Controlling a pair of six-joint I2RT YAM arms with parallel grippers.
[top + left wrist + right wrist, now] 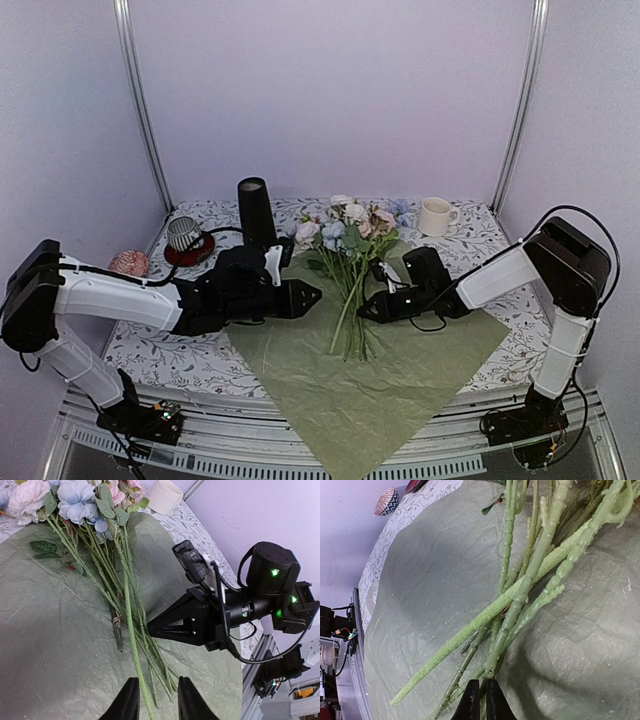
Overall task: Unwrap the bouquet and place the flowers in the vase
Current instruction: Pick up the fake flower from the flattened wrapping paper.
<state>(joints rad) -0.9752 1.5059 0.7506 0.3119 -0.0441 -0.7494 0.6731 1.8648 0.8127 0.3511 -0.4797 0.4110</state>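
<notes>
The wrap (400,380) lies unfolded, olive side up, with the flowers (350,228) loose on it, blooms toward the back and stems (352,305) toward me. The black vase (254,208) stands upright at the back left. My right gripper (362,308) has come in from the right, low on the paper. In the right wrist view it (482,702) is shut on a thin green stem (496,662) at the bundle's edge. My left gripper (312,294) hovers just left of the stems, open. In the left wrist view a fuzzy stem (131,630) runs between its fingers (157,700).
A white mug (435,216) stands at the back right. A striped cup on a red saucer (186,238) sits left of the vase, and a pink round thing (128,263) lies near the left wall. The two gripper tips face each other closely across the stems.
</notes>
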